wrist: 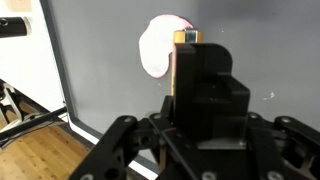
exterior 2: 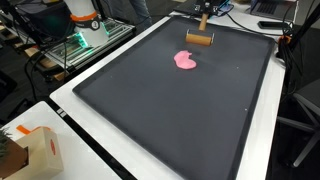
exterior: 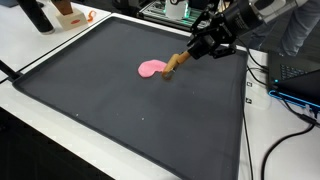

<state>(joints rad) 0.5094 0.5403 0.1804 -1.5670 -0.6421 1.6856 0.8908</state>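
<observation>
One wooden tool [exterior: 176, 62] | clamped in gripper [exterior: 195, 52] | long axis slants toward pink blob [exterior: 151, 69] (not touching)

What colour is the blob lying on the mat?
Pink; the blob shows best in an exterior view, by the brown tool.

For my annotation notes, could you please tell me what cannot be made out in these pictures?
Claw: fingertips too small in both exterior views, self-hidden in wrist view.
Flat pink blob: wrist view, right part hidden behind the claw's black body.
Brown wooden tool: first exterior view, too small to identify.
</observation>
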